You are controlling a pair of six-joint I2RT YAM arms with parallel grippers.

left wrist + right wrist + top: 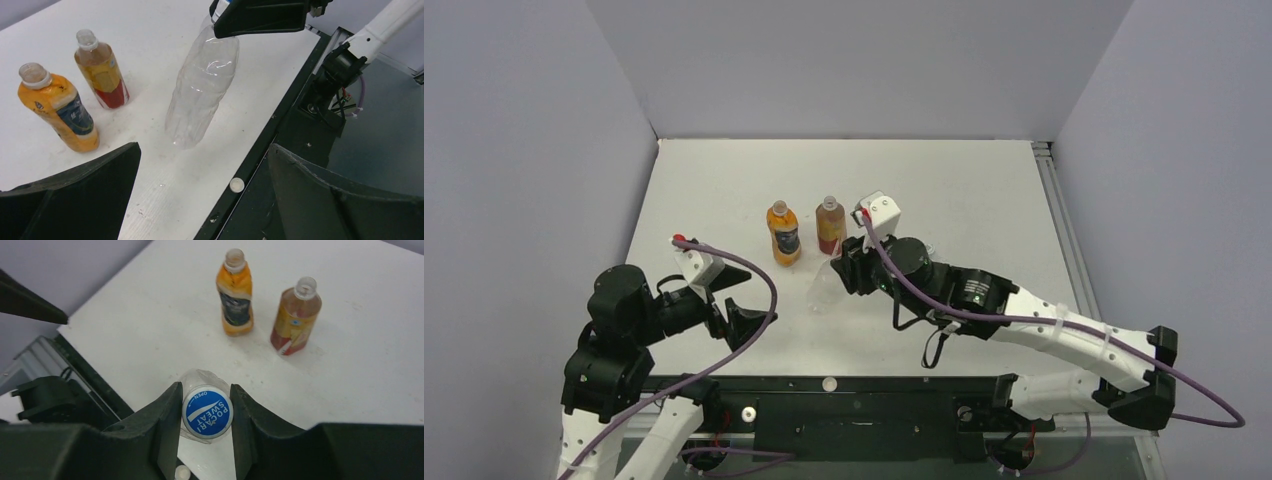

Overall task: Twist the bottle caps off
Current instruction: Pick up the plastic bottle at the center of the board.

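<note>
Right gripper (206,410) clenched on blue cap (207,414), print "POCARI SWEAT", "OPEN" plus arrow. Clear bottle (202,85) beneath. Left gripper (203,147) spread wide, grasping nothing. Orange bottle (235,295) at 12 o'clock of cap, reddish-brown bottle (295,317) at 1 o'clock; labels unreadable.

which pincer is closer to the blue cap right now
Right. The right pincer is shut on the blue cap atop the clear bottle. The left pincer hangs open to the bottle's left, touching neither bottle nor cap.

Bright, even light fills the white bench (984,190); shadows beside the clear colourless plastic bottle (200,95) are faint, its wall glinting.
</note>
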